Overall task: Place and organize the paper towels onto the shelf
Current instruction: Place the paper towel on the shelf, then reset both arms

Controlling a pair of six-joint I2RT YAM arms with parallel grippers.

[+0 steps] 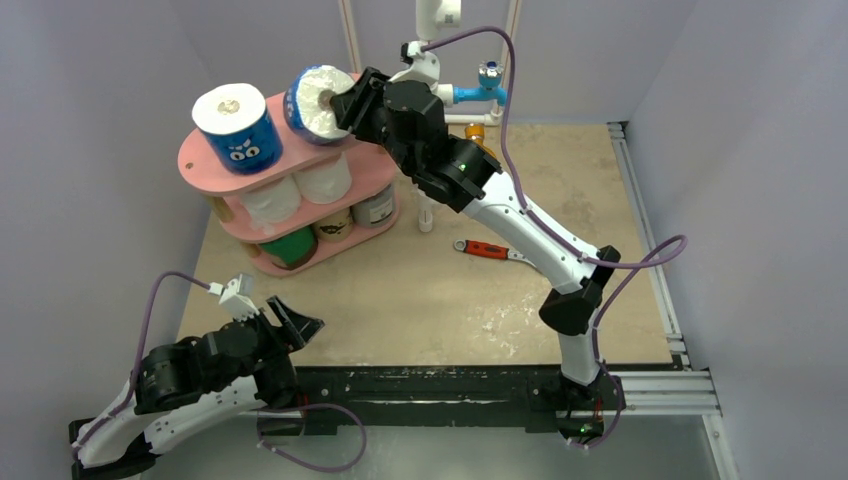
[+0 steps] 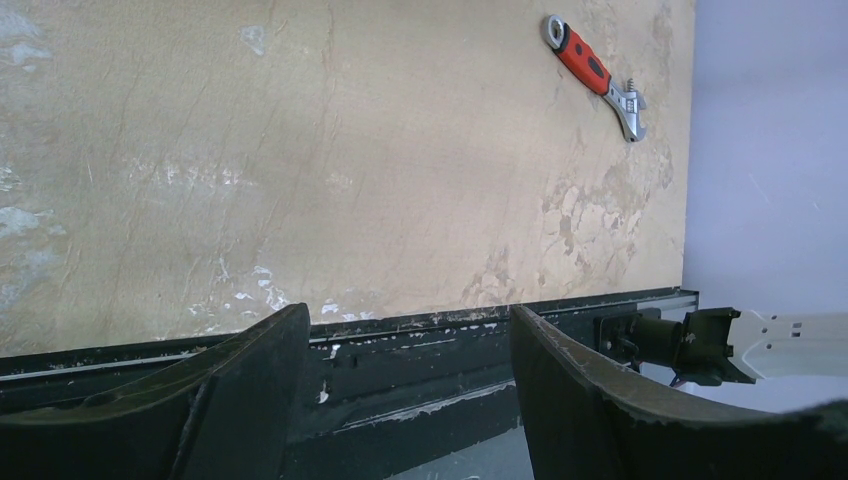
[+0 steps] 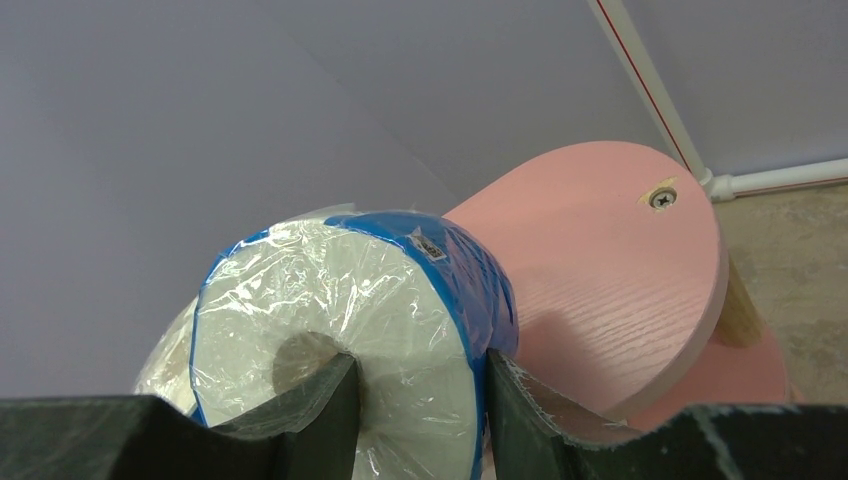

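The pink three-tier shelf (image 1: 205, 158) stands at the far left. On its top board a blue-wrapped paper towel roll (image 1: 238, 128) stands upright. My right gripper (image 1: 342, 105) is shut on a second blue-wrapped roll (image 1: 314, 100), held on its side above the top board (image 3: 610, 270). One finger sits in the roll's (image 3: 330, 300) hollow core and the other presses its outer wall. Bare white rolls (image 1: 300, 190) fill the middle tier, and cans or jars the bottom one. My left gripper (image 1: 290, 318) hangs open over the table's near edge with nothing in it.
A red-handled wrench (image 1: 487, 250) lies on the beige table (image 1: 420, 300) right of the shelf, also in the left wrist view as the wrench (image 2: 590, 72). A white pipe frame (image 1: 470, 95) with a blue tap stands at the back. A black rail (image 2: 400, 350) runs along the near edge.
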